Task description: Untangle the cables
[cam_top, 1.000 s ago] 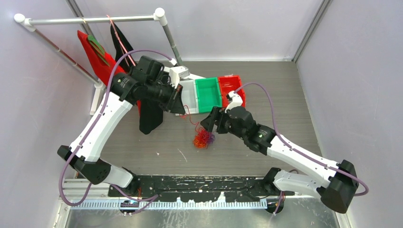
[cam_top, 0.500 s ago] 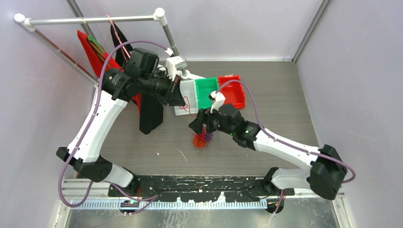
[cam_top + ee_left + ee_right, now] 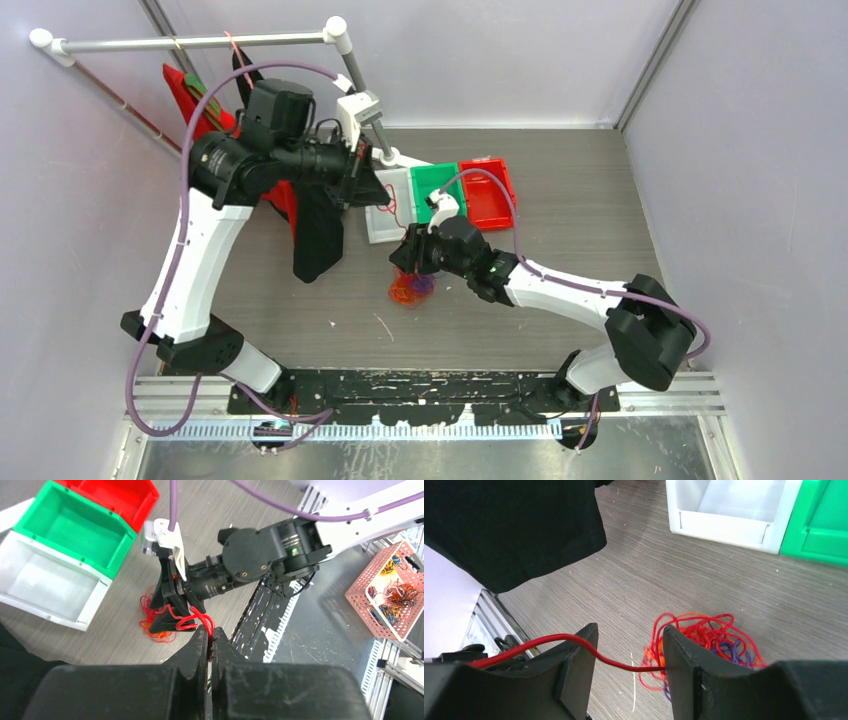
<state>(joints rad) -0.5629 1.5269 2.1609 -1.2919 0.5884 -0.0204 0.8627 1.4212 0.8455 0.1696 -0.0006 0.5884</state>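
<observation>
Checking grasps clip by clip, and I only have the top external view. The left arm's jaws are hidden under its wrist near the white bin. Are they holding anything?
Observer: Yes. The left wrist view shows the left jaws shut on a loop of red cable that leads down to the clump.
Operator: And the right jaws, just above that clump?
Observer: Open. In the right wrist view a red strand crosses the gap between the right jaws, and the clump of red, orange and purple lies beyond them, not gripped.
</observation>
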